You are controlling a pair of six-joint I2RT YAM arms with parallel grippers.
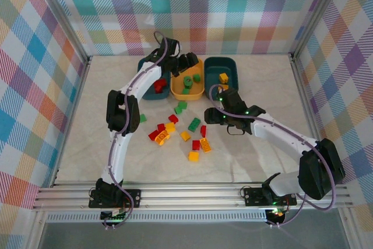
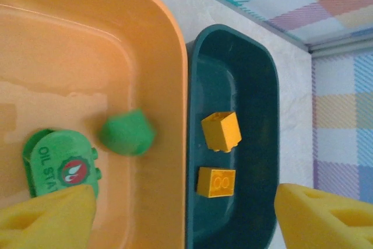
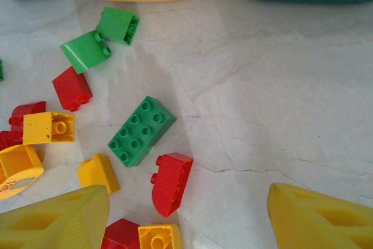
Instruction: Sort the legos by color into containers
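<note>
The table (image 1: 262, 86) carries three bins in a row at its far side: left teal bin (image 1: 145, 93), yellow bin (image 2: 87, 27), right teal bin (image 2: 256, 86). My left gripper (image 2: 183, 214) hangs over the yellow bin, fingers wide apart and empty. My right gripper (image 3: 189, 214), likewise spread and empty, hangs over the loose bricks (image 1: 180, 132) mid-table. Green bricks (image 2: 61, 164) lie in the yellow bin — one too blurred to say whether it rests there. Yellow bricks (image 2: 221, 131) lie in the right teal bin and red bricks (image 1: 158, 86) in the left.
</note>
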